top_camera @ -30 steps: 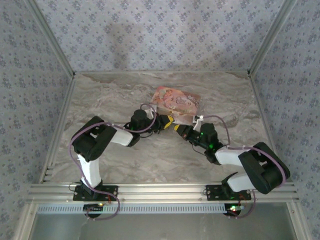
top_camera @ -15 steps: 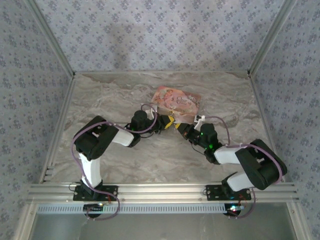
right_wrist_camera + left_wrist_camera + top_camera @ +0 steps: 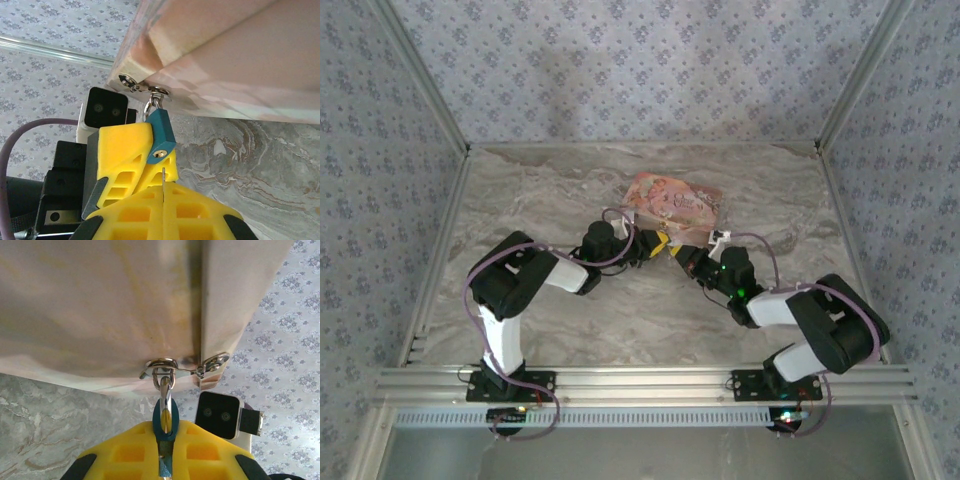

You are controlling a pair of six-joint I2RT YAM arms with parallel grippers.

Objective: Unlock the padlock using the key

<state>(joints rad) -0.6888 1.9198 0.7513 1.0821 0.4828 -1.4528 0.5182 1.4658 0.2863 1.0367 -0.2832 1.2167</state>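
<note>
Table [image 3: 540, 190]: grey-veined marble top. The box stands on it, toward the far side and a little right of centre.
Box [image 3: 672, 203]: rigid, lidded, pink, illustrated. It is the reference for every entry below.
Left arm [image 3: 505, 290]: comes in from the box's near-left side, and its wrist ends at the box's near edge.
Right arm [image 3: 820, 330]: comes in from the box's near-right side. Its wrist ends just short of the same edge, facing the left wrist.
Left gripper [image 3: 164, 427]: right at the box's near edge. The yellow fingers are clenched on the padlock's blue body, one against each flat face.
Right gripper [image 3: 163, 187]: just beyond the left gripper, on the side away from the box. The yellow fingers are pinched together on the key, with the blade sticking out between them toward the box.
Padlock [image 3: 161, 135]: tiny, blue. It hangs off the box's near edge, joined to it by the clasp, with its bottom face turned away from the box toward the right gripper.
Clasp [image 3: 161, 365]: silvery metal fitting riveted to the box's near edge, with a ring standing out from it.
Shackle [image 3: 165, 390]: silvery loop, threaded through the clasp's ring and closed into the blue body.
Key [image 3: 163, 180]: seen edge-on as a thin silvery blade, pointing toward the box in line with the padlock's bottom face.
Keyhole [image 3: 160, 154]: small brass-coloured circle on the face turned away from the box. The key's tip sits just beside it; I cannot tell whether the two are touching.
</note>
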